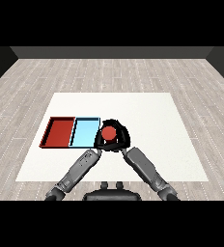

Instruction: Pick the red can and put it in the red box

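**Both hands curled round the red can beside the blue tray**

Pale grey wood planks cover the floor (191,77), running back to a dark wall (112,52) at the far end of the room. On that floor stands a white table (152,116), flat, matte and rectangular, with its near edge crossed by the two grey forearms.

Two shallow rectangular trays lie side by side, touching, on the left half of the table. The red tray (59,132) is the outer one, close to the table's left edge; the light blue tray (84,133) sits on its right. Both have low dark rims and plain, smooth floors.

The red can (108,133) is a smooth cylinder seen from above as a round red top. It is just to the right of the light blue tray, near the table's middle, and lies in neither tray. The left hand (99,140) and the right hand (124,137) meet around it, their black fingers curving about its sides in a dark ring, so the can is clasped between them.

To the right of the hands the white surface stretches wide to the far and right edges. Behind the trays a broad band of table also lies open.
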`<move>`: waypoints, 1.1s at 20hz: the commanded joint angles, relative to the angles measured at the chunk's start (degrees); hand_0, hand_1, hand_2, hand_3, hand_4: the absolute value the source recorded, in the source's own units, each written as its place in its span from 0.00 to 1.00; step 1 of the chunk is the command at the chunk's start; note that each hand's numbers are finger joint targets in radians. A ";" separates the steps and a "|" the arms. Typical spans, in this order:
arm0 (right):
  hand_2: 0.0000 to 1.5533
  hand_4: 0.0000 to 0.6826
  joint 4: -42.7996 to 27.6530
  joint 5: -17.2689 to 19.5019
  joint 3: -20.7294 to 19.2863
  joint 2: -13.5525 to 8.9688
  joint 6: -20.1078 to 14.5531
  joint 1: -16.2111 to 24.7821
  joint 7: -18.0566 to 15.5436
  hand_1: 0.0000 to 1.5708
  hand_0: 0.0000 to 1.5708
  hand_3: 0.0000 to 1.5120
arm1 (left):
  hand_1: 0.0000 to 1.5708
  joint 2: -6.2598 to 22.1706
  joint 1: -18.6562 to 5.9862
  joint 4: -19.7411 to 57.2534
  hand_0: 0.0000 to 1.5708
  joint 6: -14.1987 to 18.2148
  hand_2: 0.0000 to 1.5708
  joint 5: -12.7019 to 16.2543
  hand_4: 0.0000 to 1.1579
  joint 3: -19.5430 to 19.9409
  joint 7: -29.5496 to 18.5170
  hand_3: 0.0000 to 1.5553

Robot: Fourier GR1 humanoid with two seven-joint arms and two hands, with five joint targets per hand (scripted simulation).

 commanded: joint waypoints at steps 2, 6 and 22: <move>0.00 0.00 2.85 -2.78 2.89 0.86 -3.05 -4.93 -1.01 0.00 0.00 0.00 | 1.00 -1.40 0.96 0.56 1.00 0.07 1.00 -0.08 0.98 -0.95 -1.51 0.96; 0.00 0.00 2.45 1.93 -1.76 0.83 0.21 -4.00 0.12 0.00 0.00 0.00 | 1.00 -1.41 -0.58 3.03 1.00 2.42 1.00 -0.41 0.99 -2.87 -1.65 0.96; 0.00 0.00 -23.60 6.89 -15.46 -7.83 0.33 3.32 10.49 0.00 0.00 0.00 | 1.00 3.33 5.01 -3.84 1.00 -3.49 0.99 -1.21 0.96 4.04 0.62 0.93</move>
